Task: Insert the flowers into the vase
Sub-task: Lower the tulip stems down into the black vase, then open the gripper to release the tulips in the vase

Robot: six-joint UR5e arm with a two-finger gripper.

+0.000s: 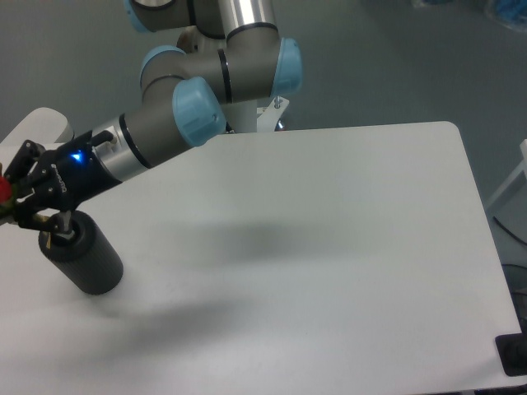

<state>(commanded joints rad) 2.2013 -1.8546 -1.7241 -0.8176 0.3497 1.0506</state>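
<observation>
while clamped on flowers (5,191), end effector (18,200) sits just above vase (82,254).

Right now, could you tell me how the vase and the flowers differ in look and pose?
The vase is a matte black cylinder partly hidden by the gripper, upright on the white table; the flowers show only a red speck at the left edge. The vase rests on the table; the flowers sit up at the gripper. Both are at the far left.

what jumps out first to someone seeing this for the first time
The grey arm with pale blue joints reaches from top centre down to the far left edge. There its black claw, a blue light glowing on it, sits at the top of the black vase. A sliver of red flowers shows at the frame edge.
</observation>
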